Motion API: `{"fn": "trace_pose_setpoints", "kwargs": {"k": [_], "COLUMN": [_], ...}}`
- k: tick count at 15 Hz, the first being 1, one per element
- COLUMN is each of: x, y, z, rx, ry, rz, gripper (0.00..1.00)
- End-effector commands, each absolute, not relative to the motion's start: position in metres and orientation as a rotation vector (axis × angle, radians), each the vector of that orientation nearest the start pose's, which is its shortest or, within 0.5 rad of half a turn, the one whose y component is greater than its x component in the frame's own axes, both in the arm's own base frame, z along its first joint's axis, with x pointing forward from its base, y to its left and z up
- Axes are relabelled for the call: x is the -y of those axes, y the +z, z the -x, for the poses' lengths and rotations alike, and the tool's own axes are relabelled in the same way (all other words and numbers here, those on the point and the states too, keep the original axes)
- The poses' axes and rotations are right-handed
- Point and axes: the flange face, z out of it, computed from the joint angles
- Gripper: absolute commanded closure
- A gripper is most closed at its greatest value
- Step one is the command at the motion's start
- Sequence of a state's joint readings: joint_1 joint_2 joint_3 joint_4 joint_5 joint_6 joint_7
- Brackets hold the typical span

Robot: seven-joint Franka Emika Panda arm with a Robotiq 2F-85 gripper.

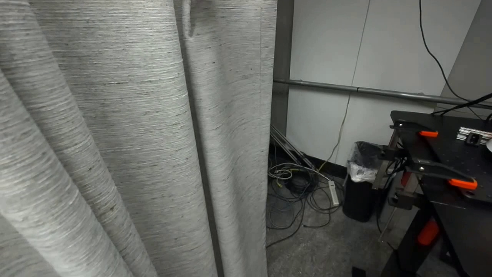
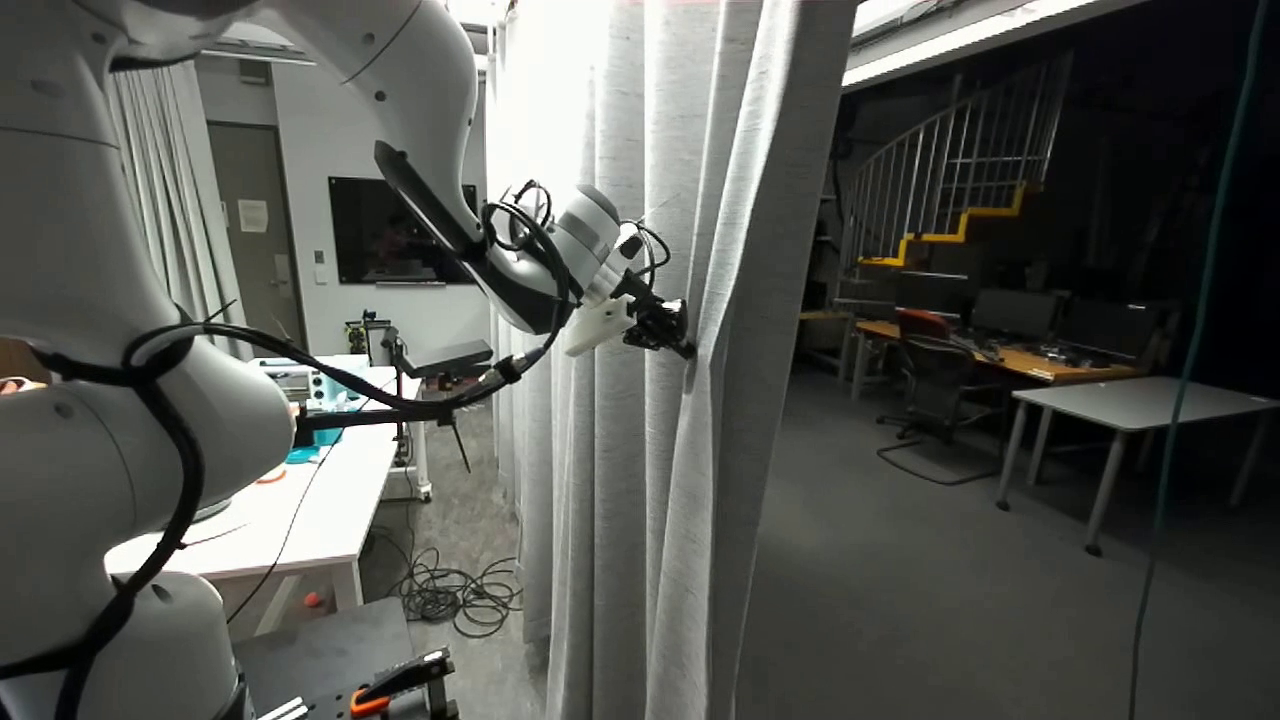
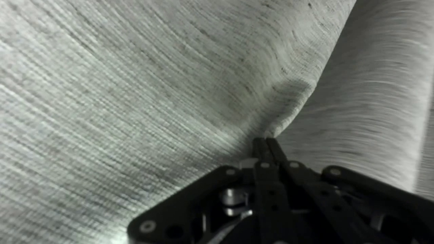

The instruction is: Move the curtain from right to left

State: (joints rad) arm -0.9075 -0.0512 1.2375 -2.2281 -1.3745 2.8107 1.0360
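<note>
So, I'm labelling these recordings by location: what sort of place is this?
Most likely a robotics lab or similar workspace: there's a jointed robot arm, a pair of orange-tipped clamps, and looped cables on the floor.

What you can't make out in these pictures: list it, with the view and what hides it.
Bottom corner at the free end of the curtain: cut off by the lower edge in both exterior views.
How much of it lies inside the jaws: hidden by them in the wrist view.
Any writing on the paper: too small to read in an exterior view.
White object: cut off by the right edge in an exterior view.
</note>
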Motion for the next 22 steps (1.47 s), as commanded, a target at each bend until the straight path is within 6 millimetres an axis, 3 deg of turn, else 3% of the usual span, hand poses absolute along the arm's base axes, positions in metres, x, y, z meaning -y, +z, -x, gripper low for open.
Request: {"fn": "trace_pose_setpoints", "kwargs": {"k": [1, 5, 8, 15, 17, 19, 22], "x": [-0.291, -0.356, -0.399, -0.471, -0.481, -0.488, -0.497], "y": [0.383, 0.395, 0.392, 0.407, 0.4, 0.388, 0.371], "z": [-0.453, -0.411, -0.363, -0.287, -0.28, -0.286, -0.316], "rx": [0.999, 1.173, 1.3, 1.512, 1.576, 1.638, 1.662], "ry": [-1.324, -1.362, -1.326, -1.344, -1.342, -1.334, -1.308], "rz": [2.903, 2.737, 2.599, 2.272, 2.188, 2.146, 2.164], "gripper": [1.0, 1.0, 1.0, 1.0, 1.0, 1.0, 1.0]}}
